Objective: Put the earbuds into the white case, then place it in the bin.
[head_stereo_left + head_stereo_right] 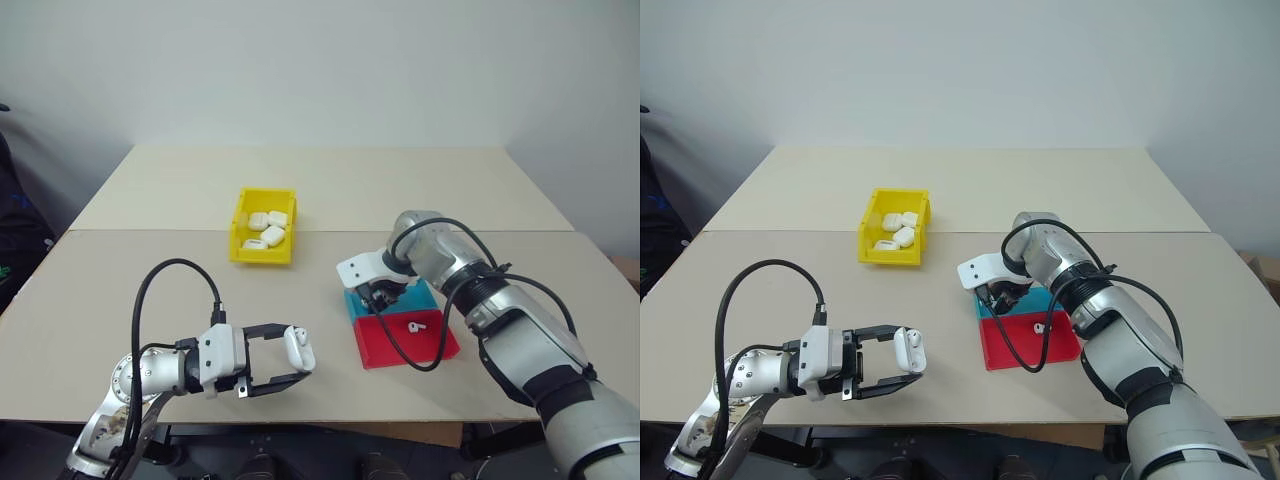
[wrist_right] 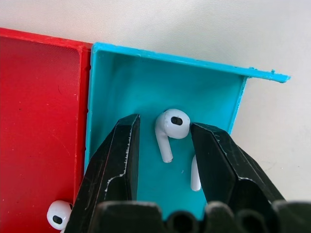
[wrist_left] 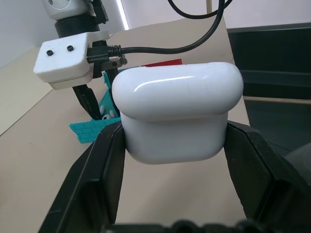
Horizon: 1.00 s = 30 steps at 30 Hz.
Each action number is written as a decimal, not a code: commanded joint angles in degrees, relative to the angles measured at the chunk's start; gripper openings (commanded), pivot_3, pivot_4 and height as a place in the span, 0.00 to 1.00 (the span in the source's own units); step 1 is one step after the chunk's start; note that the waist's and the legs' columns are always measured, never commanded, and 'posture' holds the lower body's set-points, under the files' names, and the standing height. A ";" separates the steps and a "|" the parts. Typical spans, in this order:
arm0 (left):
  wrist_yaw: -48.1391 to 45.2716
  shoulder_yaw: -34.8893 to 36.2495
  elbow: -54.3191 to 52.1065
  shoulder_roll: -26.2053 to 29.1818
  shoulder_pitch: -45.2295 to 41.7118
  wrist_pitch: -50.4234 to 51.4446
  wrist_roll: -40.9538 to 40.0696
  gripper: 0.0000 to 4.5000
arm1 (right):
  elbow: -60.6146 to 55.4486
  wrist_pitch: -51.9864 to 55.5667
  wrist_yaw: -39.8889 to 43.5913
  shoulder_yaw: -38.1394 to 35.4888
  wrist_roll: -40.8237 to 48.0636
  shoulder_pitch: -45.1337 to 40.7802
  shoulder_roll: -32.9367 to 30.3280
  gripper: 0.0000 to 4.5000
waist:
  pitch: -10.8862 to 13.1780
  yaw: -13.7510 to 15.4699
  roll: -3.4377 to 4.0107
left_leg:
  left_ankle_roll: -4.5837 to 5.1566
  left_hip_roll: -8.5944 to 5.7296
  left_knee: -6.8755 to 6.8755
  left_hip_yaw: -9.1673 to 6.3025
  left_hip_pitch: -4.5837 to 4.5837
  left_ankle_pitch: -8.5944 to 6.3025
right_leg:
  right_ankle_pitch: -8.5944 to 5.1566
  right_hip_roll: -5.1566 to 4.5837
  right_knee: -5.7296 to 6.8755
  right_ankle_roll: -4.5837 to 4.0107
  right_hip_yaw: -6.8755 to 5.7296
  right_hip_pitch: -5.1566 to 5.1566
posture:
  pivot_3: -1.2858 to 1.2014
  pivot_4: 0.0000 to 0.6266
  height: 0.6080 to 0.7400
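Left gripper is clamped on the white case at table's 7 o'clock. Right gripper is parted astride an earbud in the tray's blue half, w/o contact. Risk: pads could flick the glossy bud sideways. Right wrist view reveals a second stem by one finger; head views hide it. The bin sits at 11.

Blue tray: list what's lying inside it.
Inside the blue tray, one earbud lies between the right end effector fingers; a second stem shows, its head hidden behind a finger.
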 commanded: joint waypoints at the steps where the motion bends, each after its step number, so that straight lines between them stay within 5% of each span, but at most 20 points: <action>1: -0.01 -0.13 -0.58 -0.04 -1.02 -1.29 -0.15 0.61 | -1.49 -0.90 0.11 -0.93 -0.44 0.58 -0.81 0.45 | 0.00 0.01 0.00 | 0.00 0.00 0.00 0.00 0.00 0.00 | 0.00 0.00 0.00 0.00 0.00 0.00 | 0.52 0.24 1.00; 3: -0.06 -0.17 -0.53 -0.01 -1.04 -1.38 -0.15 0.61 | -1.79 -1.22 -0.02 -1.00 -0.38 0.78 -0.94 0.34 | 0.00 0.01 0.00 | 0.00 0.00 0.00 0.00 0.00 0.00 | 0.00 0.00 0.00 0.00 0.00 0.01 | 0.52 0.24 1.00; 14: -0.02 -0.27 -0.66 -0.02 -0.91 -1.45 -0.18 0.61 | -2.51 -1.73 -0.22 -1.21 -0.81 1.46 -1.08 0.34 | 0.00 -0.01 0.00 | 0.00 0.00 0.00 0.00 0.01 0.00 | 0.00 0.00 0.00 0.00 0.00 0.02 | 0.52 0.24 1.00; 18: 0.03 -0.20 -0.79 0.04 -0.79 -1.35 -0.25 0.61 | -3.50 -2.12 0.30 -1.37 -0.62 1.88 -1.46 0.15 | 0.00 0.01 0.00 | 0.00 0.00 0.00 0.00 0.01 0.00 | 0.00 0.00 0.00 0.00 0.00 0.02 | 0.52 0.24 1.00; 30: 0.27 0.93 -1.61 0.23 -1.54 0.03 -2.11 0.61 | -11.04 1.37 1.01 -5.66 2.64 2.91 -3.25 0.15 | 0.00 0.05 0.00 | 0.00 0.00 0.00 0.00 0.00 0.00 | 0.00 0.00 0.00 0.00 0.00 0.01 | 0.52 0.24 1.00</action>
